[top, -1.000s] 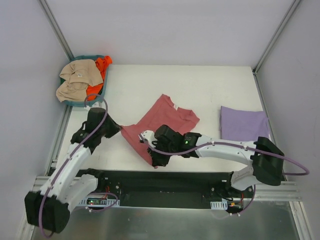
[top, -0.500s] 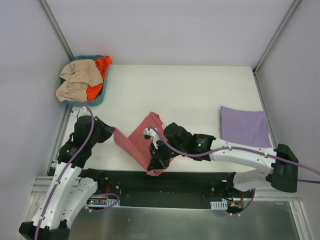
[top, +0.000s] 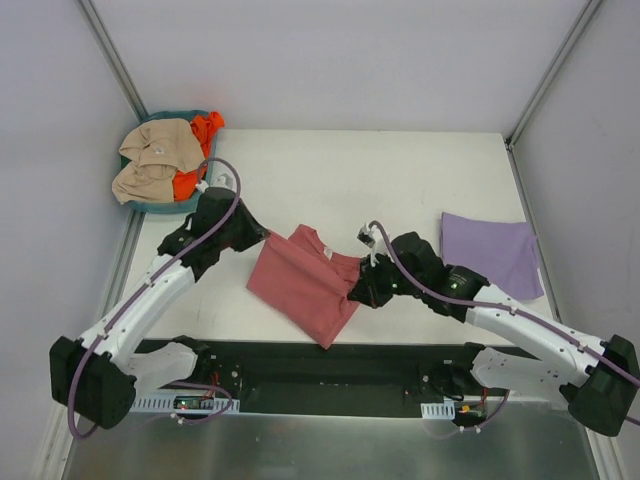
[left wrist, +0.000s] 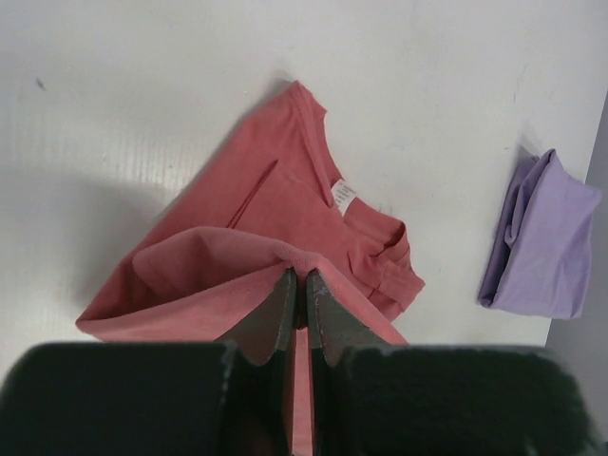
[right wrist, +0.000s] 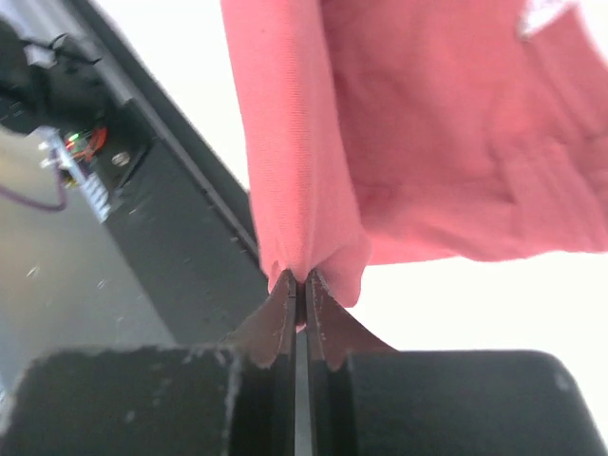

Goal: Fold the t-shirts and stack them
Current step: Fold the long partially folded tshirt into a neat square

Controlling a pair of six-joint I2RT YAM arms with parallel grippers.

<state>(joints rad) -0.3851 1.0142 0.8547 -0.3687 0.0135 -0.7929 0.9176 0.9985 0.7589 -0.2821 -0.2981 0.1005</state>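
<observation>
Left gripper [left wrist: 296, 277] and right gripper [right wrist: 296, 278] pulled apart, red t-shirt [top: 300, 288] spread flatter

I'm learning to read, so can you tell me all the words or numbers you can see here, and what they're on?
White tag at the neck of the red t-shirt: too small and blurred to read.
Lavender t-shirt: no writing seen on it.
Nothing else in these views shows a word, number or sign that can be read.
</observation>
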